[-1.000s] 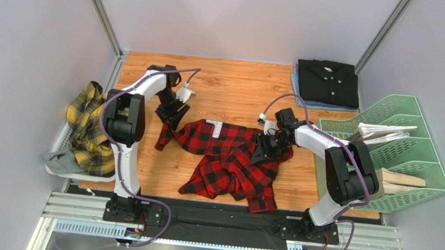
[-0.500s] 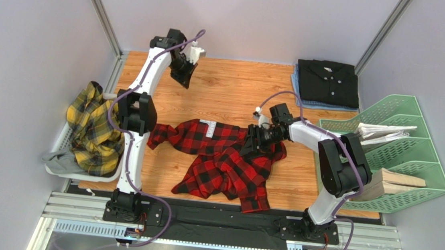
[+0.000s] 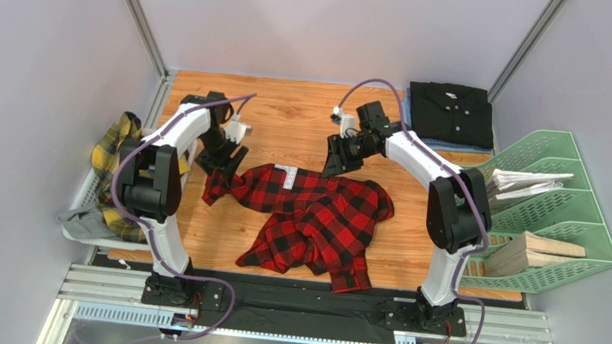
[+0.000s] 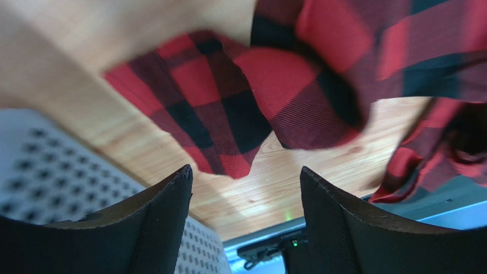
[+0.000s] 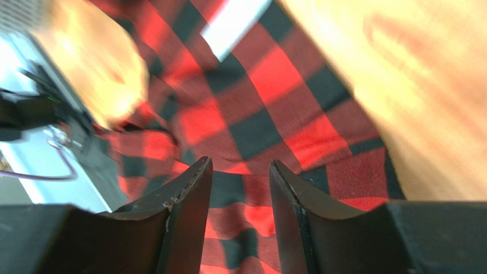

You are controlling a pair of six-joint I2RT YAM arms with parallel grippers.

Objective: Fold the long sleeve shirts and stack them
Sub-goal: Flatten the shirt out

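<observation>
The red-and-black check shirt (image 3: 310, 214) lies crumpled at the table's middle, a white label (image 3: 285, 173) near its far edge. My left gripper (image 3: 223, 158) is open and empty just above the end of the shirt's left sleeve (image 3: 218, 186); the left wrist view shows that sleeve (image 4: 228, 103) beyond the spread jaws (image 4: 244, 171). My right gripper (image 3: 337, 158) hovers over the shirt's far edge, open and holding nothing; its view (image 5: 240, 162) shows check cloth (image 5: 274, 108) below. The black shirt (image 3: 450, 111) lies folded at the back right. The yellow plaid shirt (image 3: 122, 174) is heaped at the left.
A white perforated tray (image 3: 83, 190) at the left edge holds the yellow plaid shirt and shows in the left wrist view (image 4: 40, 171). A green file rack (image 3: 560, 207) with papers and brown paper bags stands at the right. A blue cloth (image 3: 409, 127) lies under the black shirt.
My left arm swung from the back of the table down to the left sleeve. My right gripper moved from the shirt's middle back to its far edge. The shirt's right side now lies flatter.
</observation>
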